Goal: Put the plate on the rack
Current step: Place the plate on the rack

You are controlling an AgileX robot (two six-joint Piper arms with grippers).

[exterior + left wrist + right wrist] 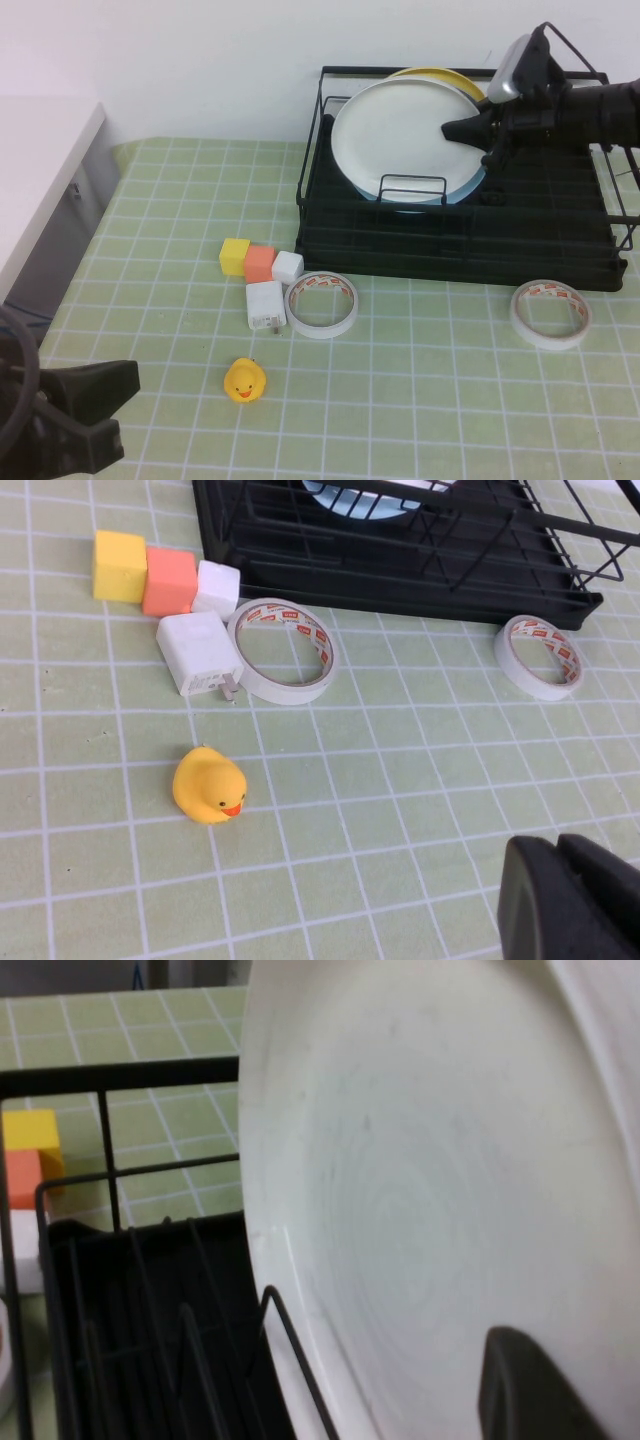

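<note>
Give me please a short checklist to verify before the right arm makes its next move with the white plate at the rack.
1. Plate is held upright inside the rack: ok.
2. It leans beside the blue plate and the yellow plate, not on the table: ok.
3. Right gripper is at the plate's right edge: ok; whether it grips cannot tell.
4. Plate bottom sits between the dividers: cannot tell, hidden by the rack's front.
5. Left gripper is parked high at the near left, far from the rack: ok.
6. Tape rolls, cubes and duck lie outside the rack: ok.
</note>
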